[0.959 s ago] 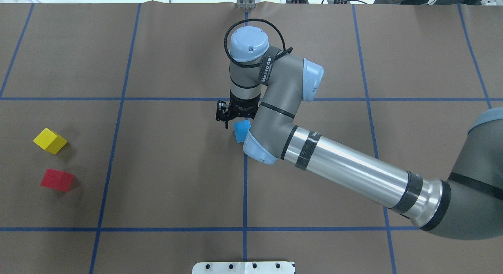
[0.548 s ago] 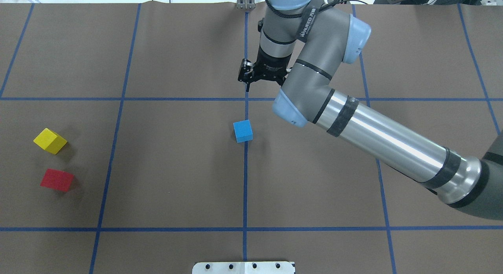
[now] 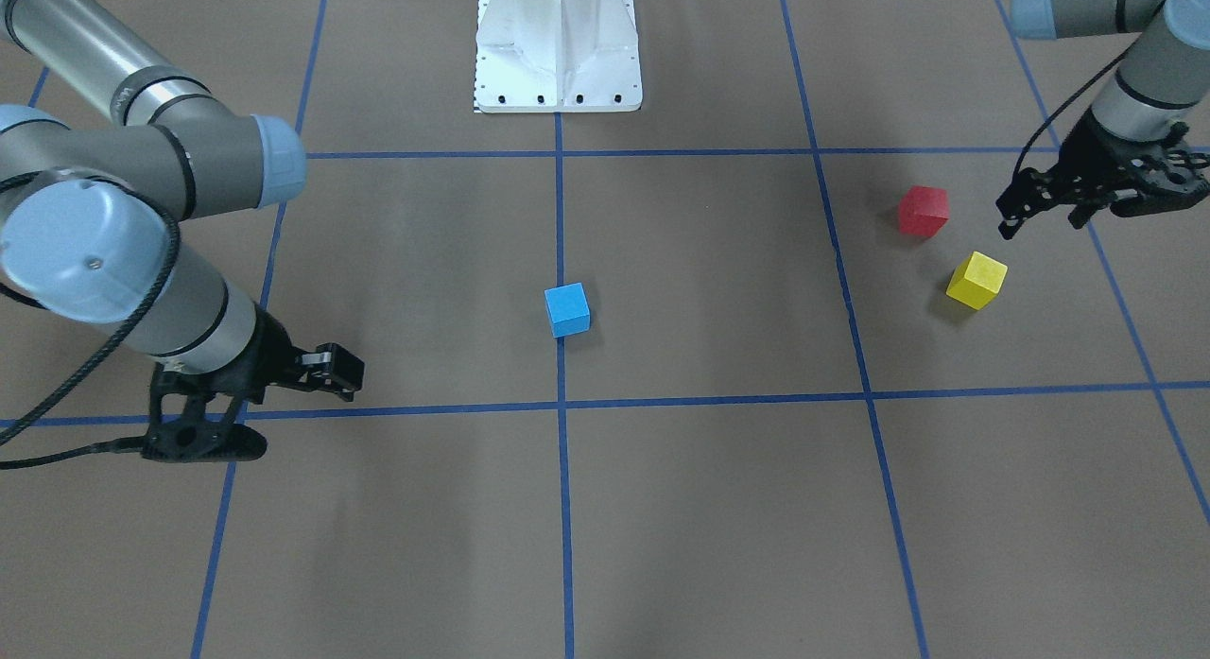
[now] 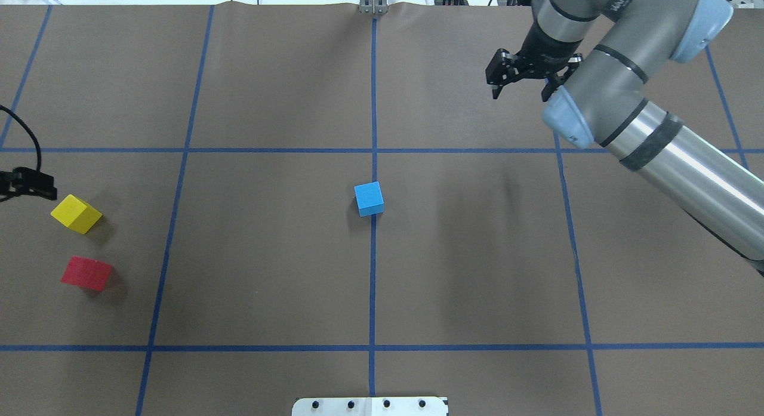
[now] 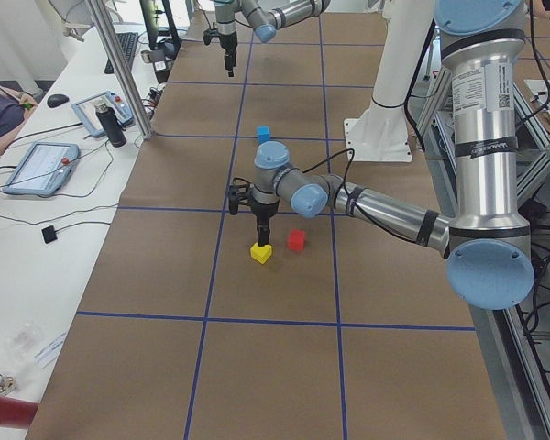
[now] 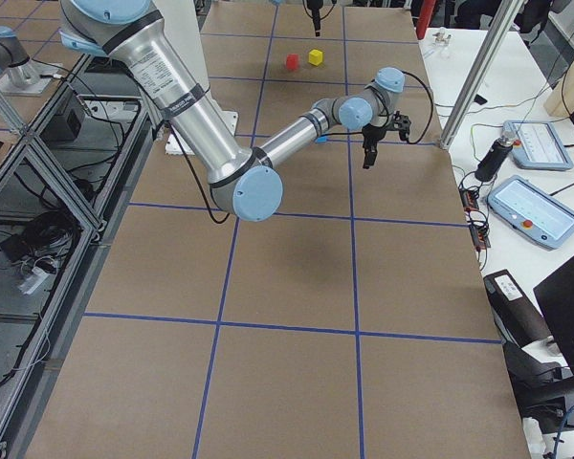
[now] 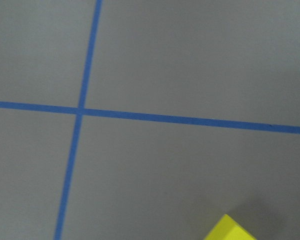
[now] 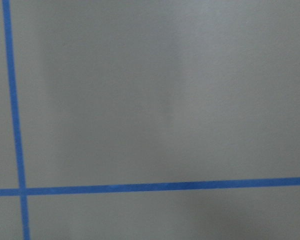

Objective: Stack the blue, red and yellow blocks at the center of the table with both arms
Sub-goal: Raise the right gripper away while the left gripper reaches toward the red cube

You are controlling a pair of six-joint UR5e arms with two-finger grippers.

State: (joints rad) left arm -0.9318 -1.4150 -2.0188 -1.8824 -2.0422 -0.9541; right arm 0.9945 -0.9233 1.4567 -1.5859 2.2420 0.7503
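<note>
The blue block is pictured alone at the centre of the surface, the red block and yellow block near its left end; the left fingers beside them and the distant right fingers are held open, empty

One blue block, one red block, one yellow block, one left claw, one right claw.
</note>
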